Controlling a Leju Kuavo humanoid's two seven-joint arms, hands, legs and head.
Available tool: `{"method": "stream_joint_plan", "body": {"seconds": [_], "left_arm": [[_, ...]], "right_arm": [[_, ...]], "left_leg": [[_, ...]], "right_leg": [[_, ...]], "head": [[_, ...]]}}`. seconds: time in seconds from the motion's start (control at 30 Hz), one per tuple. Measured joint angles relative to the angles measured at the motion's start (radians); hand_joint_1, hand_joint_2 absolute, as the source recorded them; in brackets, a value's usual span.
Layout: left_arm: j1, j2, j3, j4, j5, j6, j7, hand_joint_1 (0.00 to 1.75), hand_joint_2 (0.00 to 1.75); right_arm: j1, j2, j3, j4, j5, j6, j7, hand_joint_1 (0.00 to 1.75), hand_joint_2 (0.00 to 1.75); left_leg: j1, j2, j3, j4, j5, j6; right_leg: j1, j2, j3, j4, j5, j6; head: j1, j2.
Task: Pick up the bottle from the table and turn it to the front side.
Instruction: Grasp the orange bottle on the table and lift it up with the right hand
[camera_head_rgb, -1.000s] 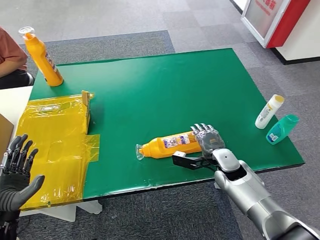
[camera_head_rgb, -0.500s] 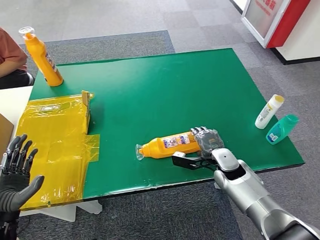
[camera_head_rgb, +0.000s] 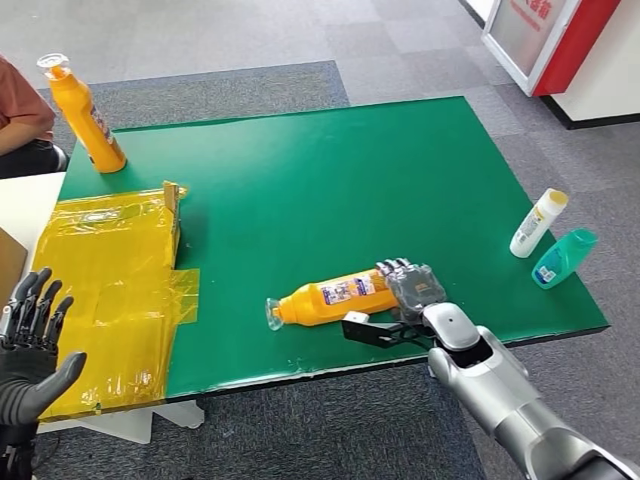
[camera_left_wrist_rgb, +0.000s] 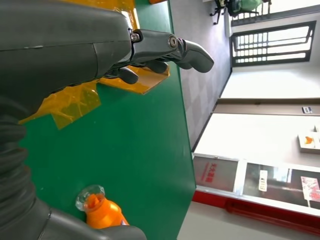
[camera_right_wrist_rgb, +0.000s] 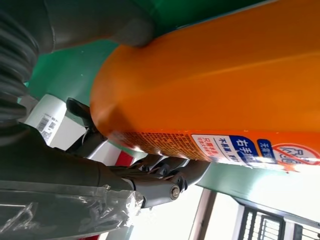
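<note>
Here we see the orange bottle (camera_head_rgb: 336, 296) lying on its side near the front edge of the green worktop (camera_head_rgb: 324, 170), its clear cap end pointing toward the yellow sheet (camera_head_rgb: 113, 290). Our right robot hand (camera_head_rgb: 404, 300) wraps the bottle's base, dark fingers over it and thumb alongside. Our left robot hand (camera_head_rgb: 30, 350) hovers beside the yellow sheet, fingers spread wide, holding nothing. A second orange bottle (camera_head_rgb: 83, 115) stands at the worktop's far corner.

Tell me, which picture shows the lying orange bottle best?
The head view: the lying orange bottle shows whole on the green table, with the right hand at its base. The right wrist view shows its body and label close up; the left wrist view, its cap end.
</note>
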Motion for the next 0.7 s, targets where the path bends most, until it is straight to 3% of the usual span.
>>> {"method": "stream_joint_plan", "body": {"seconds": [0.1, 0.43, 0.57, 0.7], "left_arm": [[0.000, 0.000, 0.000, 0.000, 0.001, -0.001, -0.001, 0.00, 1.75], [0.000, 0.003, -0.001, 0.001, 0.018, 0.000, -0.017, 0.00, 1.75], [0.000, 0.008, -0.008, 0.004, 0.022, 0.004, -0.023, 0.00, 1.75], [-0.001, 0.010, -0.013, 0.005, 0.027, 0.008, -0.028, 0.00, 1.75]], "right_arm": [[0.014, 0.000, -0.019, -0.014, -0.110, 0.008, -0.037, 1.75, 1.75], [0.095, 0.009, -0.184, -0.135, -0.668, 0.067, -0.191, 1.75, 1.75], [0.110, 0.023, -0.242, -0.176, -0.802, 0.078, -0.221, 1.75, 1.75], [0.118, 0.033, -0.276, -0.200, -0.855, 0.079, -0.231, 1.75, 1.75]], "left_leg": [[0.000, 0.000, 0.000, 0.000, 0.000, 0.000], [0.000, 0.000, 0.000, 0.000, 0.000, 0.000], [0.000, 0.000, 0.000, 0.000, 0.000, 0.000], [0.000, 0.000, 0.000, 0.000, 0.000, 0.000]], "right_leg": [[0.000, 0.000, 0.000, 0.000, 0.000, 0.000], [0.000, 0.000, 0.000, 0.000, 0.000, 0.000], [0.000, 0.000, 0.000, 0.000, -0.001, 0.000], [0.000, 0.000, 0.000, 0.000, -0.001, 0.000]], "head": [[0.000, 0.000], [0.000, 0.000], [0.000, 0.000], [0.000, 0.000]]}}
